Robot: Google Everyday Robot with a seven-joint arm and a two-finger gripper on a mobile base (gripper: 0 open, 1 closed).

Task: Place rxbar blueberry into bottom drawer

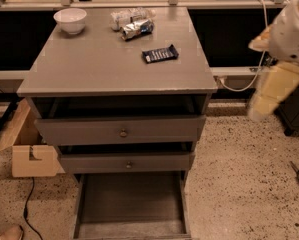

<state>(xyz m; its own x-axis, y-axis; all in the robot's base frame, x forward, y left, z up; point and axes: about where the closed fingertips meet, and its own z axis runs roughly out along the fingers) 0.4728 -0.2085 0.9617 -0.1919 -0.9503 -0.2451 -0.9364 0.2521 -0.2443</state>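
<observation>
A brown cardboard box (29, 156) sits on the floor at the left. On the grey worktop (96, 66) stand a white round bowl (70, 20) and a crumpled silver foil packet and a clear plastic bottle. The flat navy-blue rxbar blueberry (160, 54) lies to their right. Below, the shallow grey bottom drawer (131, 204) is pulled open. The pale gripper (269, 94) hangs far right, off the worktop; it is open.

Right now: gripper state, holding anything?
Gripper: at the right edge, beside the cabinet, apart from the rxbar blueberry lying on top; it is open.
</observation>
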